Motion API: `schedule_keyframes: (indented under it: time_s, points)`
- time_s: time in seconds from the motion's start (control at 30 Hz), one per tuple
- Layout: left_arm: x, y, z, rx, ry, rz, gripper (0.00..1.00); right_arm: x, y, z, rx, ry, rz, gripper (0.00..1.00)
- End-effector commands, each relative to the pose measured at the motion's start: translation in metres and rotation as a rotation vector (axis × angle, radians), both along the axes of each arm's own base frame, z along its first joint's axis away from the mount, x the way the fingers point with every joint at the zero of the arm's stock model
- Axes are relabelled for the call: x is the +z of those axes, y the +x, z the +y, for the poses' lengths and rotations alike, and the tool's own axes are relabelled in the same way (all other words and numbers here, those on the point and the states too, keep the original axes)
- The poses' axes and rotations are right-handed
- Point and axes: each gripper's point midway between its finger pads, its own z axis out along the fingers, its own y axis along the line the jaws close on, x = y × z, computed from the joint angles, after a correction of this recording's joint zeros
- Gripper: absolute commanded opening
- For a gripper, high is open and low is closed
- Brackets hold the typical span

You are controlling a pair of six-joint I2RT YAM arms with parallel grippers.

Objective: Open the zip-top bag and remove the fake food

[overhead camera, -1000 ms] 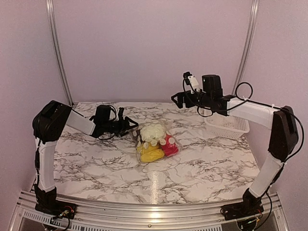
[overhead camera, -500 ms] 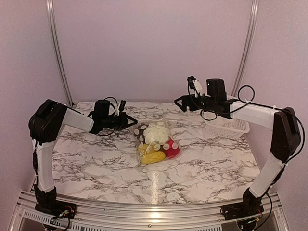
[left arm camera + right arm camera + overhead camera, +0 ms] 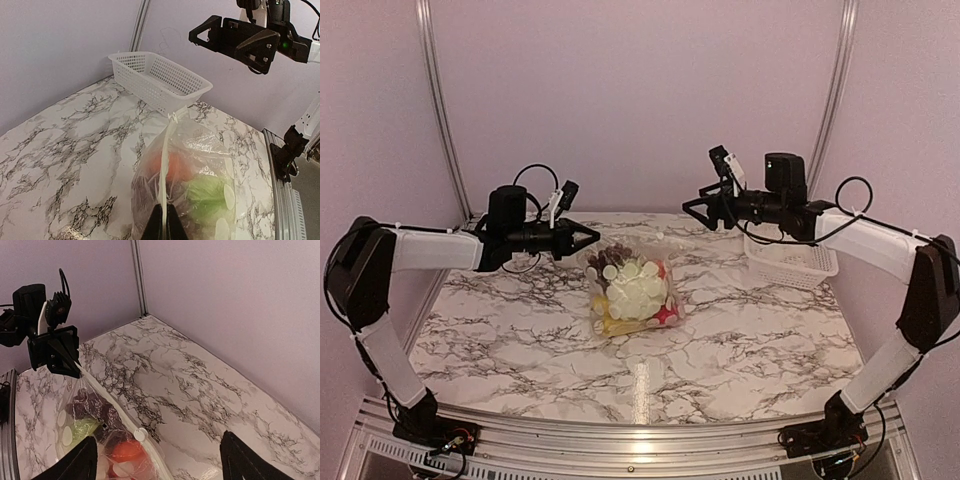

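Above veined marble point(image 3: 510, 330) | left pincer point(image 3: 592, 237) pinches crinkly clear zip-top bag point(image 3: 632, 292)

Walls point(image 3: 620, 100): we see plain lilac panels.
Bench point(image 3: 500, 330): we see white marble pattern, grey veins.
Posts point(image 3: 439, 100): two aluminium uprights at back corners.

Top external: fixed, high, behind the arm bases at the near edge. Faces the far wall, looking down over the whole white grey-veined marble table point(image 3: 500, 330).
Left wrist: sits just behind the left tool point(image 3: 162, 227). Faces right across the table, close to the clear crinkly plastic zip-top bag point(image 3: 200, 160), with the right tool point(image 3: 216, 42) beyond.
Right wrist: behind the right tool, faces left and down, farther from the bag.
Shared by all three: the bag and the far middle of the table.
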Motion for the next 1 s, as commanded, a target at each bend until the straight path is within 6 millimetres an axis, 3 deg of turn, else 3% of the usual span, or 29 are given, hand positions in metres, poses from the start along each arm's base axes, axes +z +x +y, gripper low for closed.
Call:
schedule_keyframes:
  time_s: [0.0, 0.1, 0.3, 0.5, 0.67, 0.97]
  points:
    - [0.027, -0.03, 0.003, -0.108, 0.044, -0.251, 0.0, 0.015, -0.034, 0.01, 0.178, -0.03, -0.064, 0.79]
    - [0.034, -0.043, 0.008, -0.132, 0.052, -0.329, 0.0, 0.006, -0.048, 0.013, 0.232, -0.058, -0.073, 0.78]
    - [0.042, -0.063, 0.01, -0.169, 0.026, -0.423, 0.0, -0.033, -0.059, 0.022, 0.3, -0.136, -0.019, 0.72]
    - [0.04, -0.066, 0.014, -0.15, 0.03, -0.47, 0.0, -0.071, -0.085, 0.039, 0.376, -0.183, 0.046, 0.73]
    - [0.041, -0.069, 0.016, -0.147, 0.024, -0.5, 0.0, -0.093, -0.083, 0.048, 0.363, -0.234, 0.075, 0.69]
    - [0.037, -0.065, 0.022, -0.098, 0.053, -0.524, 0.0, -0.099, -0.075, 0.052, 0.336, -0.249, 0.099, 0.25]
